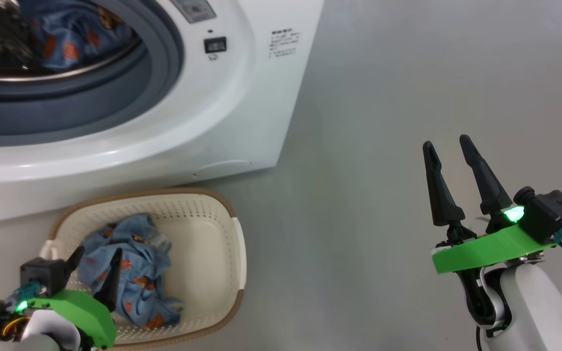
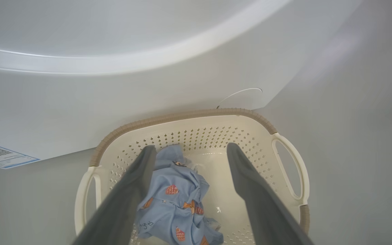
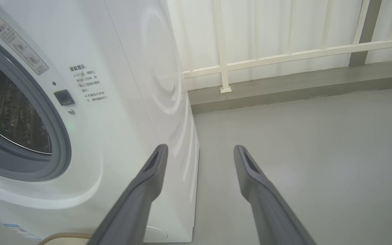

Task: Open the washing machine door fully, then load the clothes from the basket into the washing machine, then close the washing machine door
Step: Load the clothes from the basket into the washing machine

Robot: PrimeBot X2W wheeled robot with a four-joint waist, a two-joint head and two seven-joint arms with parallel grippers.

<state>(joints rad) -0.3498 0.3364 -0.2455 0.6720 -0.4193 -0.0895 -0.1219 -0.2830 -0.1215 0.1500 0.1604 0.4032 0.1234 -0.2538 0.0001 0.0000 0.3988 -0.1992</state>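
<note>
The white washing machine (image 1: 222, 122) stands at the upper left with its grey gasket and drum exposed; its door is out of view. One piece of the blue printed clothes (image 1: 73, 36) lies inside the drum. Another bundle of clothes (image 1: 130, 273) lies in the cream basket (image 1: 222, 253) on the floor before the washer. My left gripper (image 1: 96, 256) hovers open over the basket's left part, fingers above the fabric. In the left wrist view the clothes (image 2: 174, 204) lie between and below the left gripper (image 2: 189, 149). My right gripper (image 1: 449, 146) is open over bare floor at the right.
Grey floor (image 1: 383, 146) spreads to the right of the washer. A white railing (image 3: 284, 56) and a low grey kerb run along the wall behind. A blue label (image 2: 2, 156) is stuck low on the washer's front.
</note>
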